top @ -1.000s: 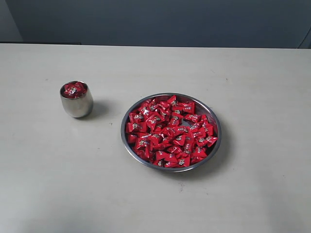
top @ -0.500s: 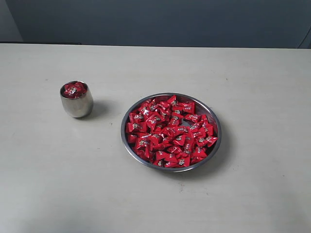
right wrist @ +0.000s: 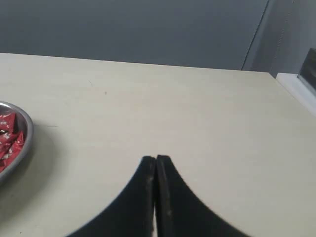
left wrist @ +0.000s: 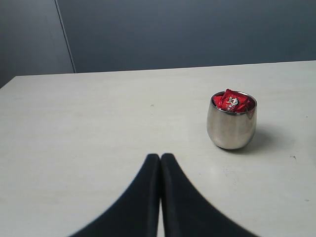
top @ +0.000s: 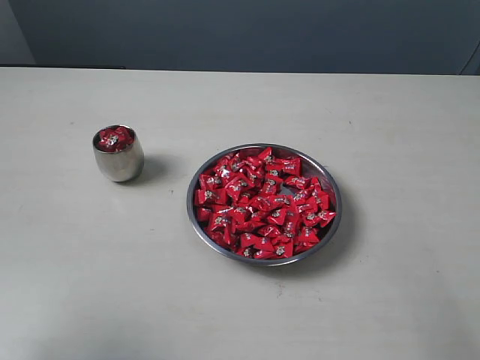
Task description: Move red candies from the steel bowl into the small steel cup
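The wide steel bowl (top: 196, 221) sits at the table's middle, heaped with many red candies (top: 262, 202). To its left stands the small steel cup (top: 118, 161), filled to the rim with red candies (top: 114, 139). Neither arm shows in the exterior view. In the left wrist view my left gripper (left wrist: 160, 156) is shut with nothing in it, and the cup (left wrist: 231, 129) with its candies (left wrist: 232, 101) stands well apart from it. My right gripper (right wrist: 155, 158) is shut and empty over bare table, with the bowl's rim (right wrist: 28, 133) and a few candies (right wrist: 9, 136) off to one side.
The pale table (top: 240, 315) runs to a dark wall at the back. A table edge (right wrist: 296, 91) shows in the right wrist view.
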{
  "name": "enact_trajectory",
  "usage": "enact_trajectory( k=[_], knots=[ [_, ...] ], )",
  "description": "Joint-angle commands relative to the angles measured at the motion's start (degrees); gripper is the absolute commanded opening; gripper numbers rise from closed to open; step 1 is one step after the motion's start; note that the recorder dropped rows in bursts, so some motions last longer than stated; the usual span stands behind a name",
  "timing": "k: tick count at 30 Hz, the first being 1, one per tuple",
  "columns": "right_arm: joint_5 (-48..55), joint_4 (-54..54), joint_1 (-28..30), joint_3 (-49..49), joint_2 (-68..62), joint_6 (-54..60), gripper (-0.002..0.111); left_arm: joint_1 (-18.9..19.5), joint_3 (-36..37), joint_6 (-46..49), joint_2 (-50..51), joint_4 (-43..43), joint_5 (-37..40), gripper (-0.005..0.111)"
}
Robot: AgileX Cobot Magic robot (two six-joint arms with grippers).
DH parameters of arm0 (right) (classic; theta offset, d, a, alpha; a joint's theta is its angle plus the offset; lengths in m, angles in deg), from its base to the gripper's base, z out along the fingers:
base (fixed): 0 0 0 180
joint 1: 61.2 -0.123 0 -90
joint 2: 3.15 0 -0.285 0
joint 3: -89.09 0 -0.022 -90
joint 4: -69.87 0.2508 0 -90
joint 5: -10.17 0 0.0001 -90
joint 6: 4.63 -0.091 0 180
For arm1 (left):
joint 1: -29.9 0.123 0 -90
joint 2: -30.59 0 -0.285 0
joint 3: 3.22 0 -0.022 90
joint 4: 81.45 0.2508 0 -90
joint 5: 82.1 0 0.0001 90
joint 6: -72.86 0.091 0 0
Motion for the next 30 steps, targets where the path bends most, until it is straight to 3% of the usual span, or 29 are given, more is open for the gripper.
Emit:
enact_trajectory(
  k=[1, 30],
  knots=[
    [1.33, 0.12, 0.32, -0.14, 0.26, 0.26, -0.001, 0.03, 0.22, -0.09, -0.26, -0.36, -0.11, 0.0],
    [1.07, 1.19, 0.32, -0.14, 0.26, 0.04, -0.001, 0.03, 0.22, -0.09, -0.26, -0.36, -0.11, 0.0]
  ],
)
